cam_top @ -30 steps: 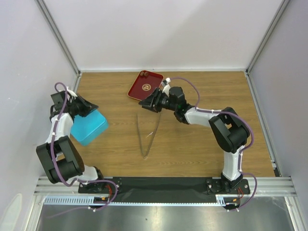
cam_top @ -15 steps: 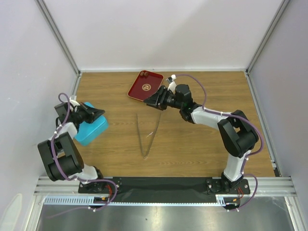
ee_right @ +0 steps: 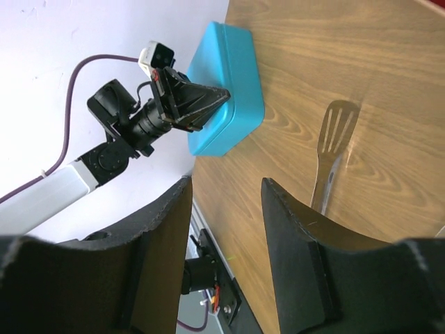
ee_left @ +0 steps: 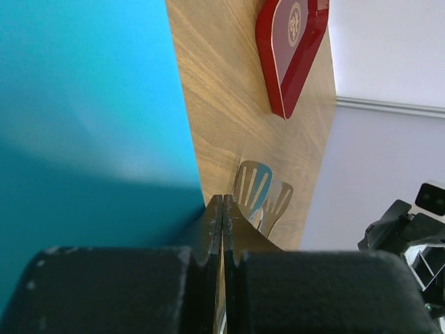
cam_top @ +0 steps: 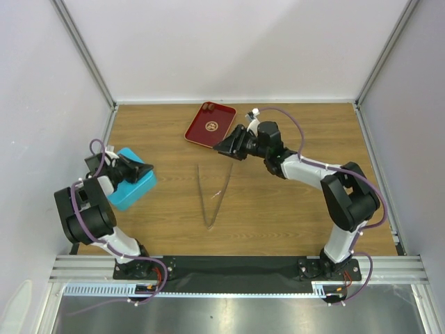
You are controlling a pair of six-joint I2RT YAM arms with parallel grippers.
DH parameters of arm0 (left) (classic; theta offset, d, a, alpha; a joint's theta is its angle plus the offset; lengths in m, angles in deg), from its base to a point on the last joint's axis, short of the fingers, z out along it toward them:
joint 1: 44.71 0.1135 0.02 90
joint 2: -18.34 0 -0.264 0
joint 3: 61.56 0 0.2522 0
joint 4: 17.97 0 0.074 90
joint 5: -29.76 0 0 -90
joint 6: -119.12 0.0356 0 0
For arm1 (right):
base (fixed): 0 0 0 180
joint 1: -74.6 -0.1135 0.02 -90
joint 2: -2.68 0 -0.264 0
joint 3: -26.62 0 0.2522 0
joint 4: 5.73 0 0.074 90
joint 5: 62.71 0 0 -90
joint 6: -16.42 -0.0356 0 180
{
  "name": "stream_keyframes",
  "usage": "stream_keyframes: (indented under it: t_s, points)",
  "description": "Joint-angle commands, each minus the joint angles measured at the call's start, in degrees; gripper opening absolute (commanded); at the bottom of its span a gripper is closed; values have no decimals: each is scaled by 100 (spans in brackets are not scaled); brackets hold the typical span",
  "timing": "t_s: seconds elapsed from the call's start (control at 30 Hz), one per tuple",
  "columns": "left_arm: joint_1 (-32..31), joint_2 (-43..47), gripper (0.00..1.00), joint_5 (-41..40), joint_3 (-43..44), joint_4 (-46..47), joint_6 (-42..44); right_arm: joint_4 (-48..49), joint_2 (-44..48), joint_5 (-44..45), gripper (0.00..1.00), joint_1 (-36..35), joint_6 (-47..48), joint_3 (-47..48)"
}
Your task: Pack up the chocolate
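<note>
Left pincer [ee_left: 222, 209], shut empty, noses the teal box [cam_top: 135, 186] at nine o'clock, to steady it I'd guess, while my right pincer [cam_top: 221, 146] hangs half-open and empty beside the red tray [cam_top: 201, 133] at twelve, where the chocolate [cam_top: 207, 107] sits.

Wood-grain counter [cam_top: 292, 209] in full view, closed in by pale walls [cam_top: 229, 49] on three sides. Up at the far edge, a touch left of centre, sits the red tray [cam_top: 209, 125] — flat on the boards, turned at a slant. Over on the left, near the side wall, the teal box [cam_top: 135, 191] lies on the surface, skewed as well. Between them, mid-counter, a pair of metal tongs [cam_top: 210, 221] — hinge toward the near edge, two slotted arms splayed toward the tray, well apart from both tray and box.
</note>
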Motion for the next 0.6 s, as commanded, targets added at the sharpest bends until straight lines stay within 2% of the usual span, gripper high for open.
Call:
stream_keyframes:
  t_s: [0.0, 0.23, 0.37, 0.57]
  points:
    - [37, -256, 0, -360, 54, -48, 111, -49, 424, 146, 50, 47, 286, 43]
    - [37, -238, 0, -765, 142, -496, 365, -164, 547, 287, 50, 56, 356, -35]
    - [72, -371, 0, -599, 230, -462, 340, -172, 599, 296, 50, 56, 365, -45]
    - [46, 218, 0, -484, 897, -743, 155, -330, 731, 410, 50, 91, 532, -36]
